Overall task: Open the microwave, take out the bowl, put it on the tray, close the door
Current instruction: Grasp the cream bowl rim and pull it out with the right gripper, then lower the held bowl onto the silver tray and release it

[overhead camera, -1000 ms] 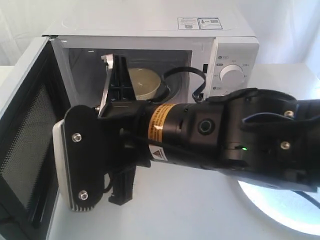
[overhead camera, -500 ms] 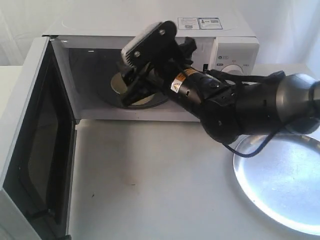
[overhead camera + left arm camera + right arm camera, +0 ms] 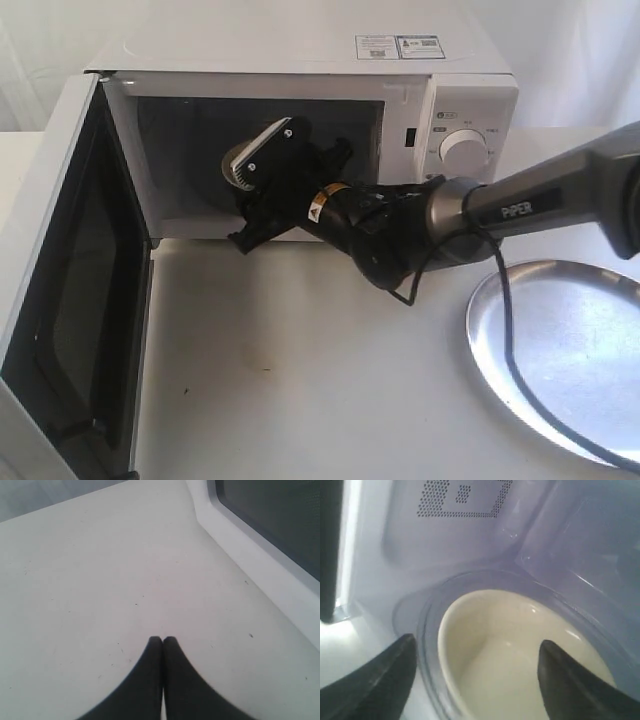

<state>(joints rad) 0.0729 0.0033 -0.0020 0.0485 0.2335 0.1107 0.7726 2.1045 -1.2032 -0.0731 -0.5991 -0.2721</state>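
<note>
The white microwave stands at the back of the table with its door swung wide open to the left. My right gripper reaches into the cavity and hides the bowl in the exterior view. Seen from the right wrist, the cream bowl sits on the glass turntable, and the right gripper is open, one finger outside the bowl's rim and one over its inside. The silver tray lies on the table at the right. My left gripper is shut and empty above the table beside the door.
The open door juts out over the table's left side. A black cable from the right arm hangs across the tray's left rim. The knob panel is on the microwave's right. White tabletop stretches in front of the microwave.
The right arm has moved away from the camera, gone into the microwave cavity and lowered its open gripper over the bowl. The door has swung back a little toward the front; the tray has not moved.
</note>
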